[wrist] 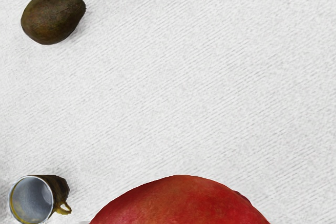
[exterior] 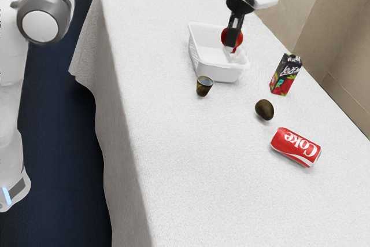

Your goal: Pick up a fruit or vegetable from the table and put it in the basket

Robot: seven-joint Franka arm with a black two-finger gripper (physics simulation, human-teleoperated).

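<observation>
1 red can (exterior: 289, 149), "Coke", pincer (exterior: 231, 44) w/ mango (exterior: 239, 38)

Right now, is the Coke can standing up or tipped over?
Tipped over: the can lies on its side on the cloth, its lettered flank facing up.

One each — mango (wrist: 181, 203), avocado (wrist: 52, 18), mug (wrist: 59, 187), can (exterior: 295, 147), carton (exterior: 284, 76), basket (exterior: 218, 74), table (exterior: 191, 183).

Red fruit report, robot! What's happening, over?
Gripper closed on the red fruit. Fruit up at the basket, likely over it; not yet released. Cup just outside the basket, probably clear of the drop.
</observation>
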